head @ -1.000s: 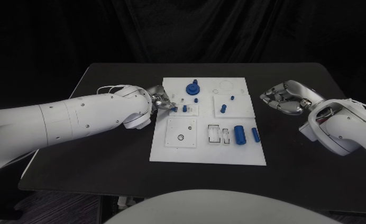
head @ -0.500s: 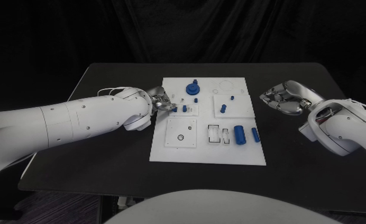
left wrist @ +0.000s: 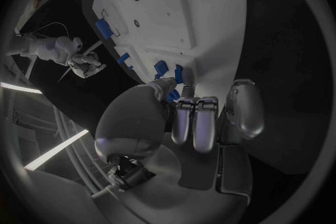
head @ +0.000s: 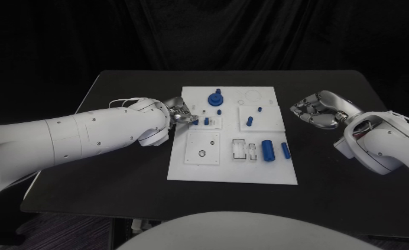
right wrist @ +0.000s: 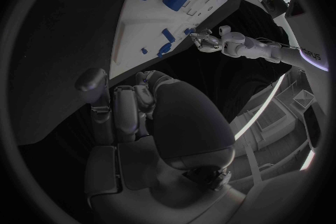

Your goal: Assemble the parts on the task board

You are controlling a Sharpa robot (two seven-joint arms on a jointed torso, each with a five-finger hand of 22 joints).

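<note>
A black table (head: 127, 167) with rounded corners carries everything, standing in front of a dark curtain (head: 230, 19). Directly on it, about in the middle, lies a white rectangular board (head: 192, 170), flat, with its long sides running away from the robot. The board's far edge sits a little short of the table's far edge, and its near edge stops well short of the table's near edge. Bare black tabletop shows to both sides of the board and in front of it. In the left wrist view the same white board (left wrist: 210, 11) lies on the dark surface, and the right wrist view shows its long edge (right wrist: 129, 22) against the black top.
</note>
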